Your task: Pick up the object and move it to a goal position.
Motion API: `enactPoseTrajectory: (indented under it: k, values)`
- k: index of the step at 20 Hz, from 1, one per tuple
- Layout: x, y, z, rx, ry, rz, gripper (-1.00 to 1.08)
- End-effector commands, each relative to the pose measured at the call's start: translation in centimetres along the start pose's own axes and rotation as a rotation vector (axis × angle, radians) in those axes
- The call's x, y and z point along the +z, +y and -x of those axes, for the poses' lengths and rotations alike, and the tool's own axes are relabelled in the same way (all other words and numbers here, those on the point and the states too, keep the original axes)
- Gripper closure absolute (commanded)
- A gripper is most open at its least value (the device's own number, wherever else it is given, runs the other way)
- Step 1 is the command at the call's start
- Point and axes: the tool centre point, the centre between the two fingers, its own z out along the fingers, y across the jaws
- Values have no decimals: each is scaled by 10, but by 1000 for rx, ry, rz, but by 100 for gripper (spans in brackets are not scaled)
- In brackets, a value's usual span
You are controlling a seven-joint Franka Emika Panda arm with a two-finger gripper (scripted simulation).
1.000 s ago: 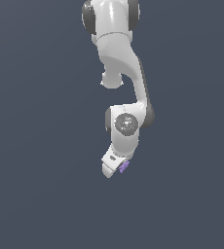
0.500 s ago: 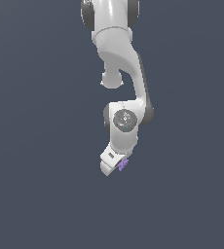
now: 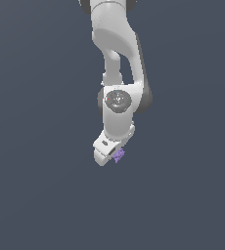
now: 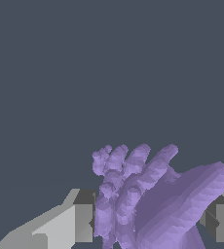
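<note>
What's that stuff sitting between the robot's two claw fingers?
A lumpy light-purple clump fills the space between the gripper's two fingers, clearest in the wrist view. The exterior view shows only a purple bit at the gripper's tip.

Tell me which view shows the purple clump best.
The wrist view: the clump fills the foreground between the end effector fingers, its bumpy lobes plain. In the exterior view it is only a small purple speck peeking from the end effector's tip, mostly hidden, shape unreadable.
</note>
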Motion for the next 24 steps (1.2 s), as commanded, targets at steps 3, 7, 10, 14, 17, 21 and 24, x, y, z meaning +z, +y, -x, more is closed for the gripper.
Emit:
enactPoseTrajectory:
  k: [3, 7, 10, 14, 17, 21, 24]
  values:
    - [-41, 0, 22, 0, 0, 1, 108]
    - [-81, 0, 43, 0, 0, 1, 108]
    - [-113, 0, 60, 0, 0, 1, 108]
    - [-158, 1, 83, 0, 1, 0, 108]
    - [-191, 1, 100, -1, 2, 0, 108]
    - [-236, 2, 123, -1, 3, -1, 108]
    - [-269, 2, 140, -1, 3, -1, 108]
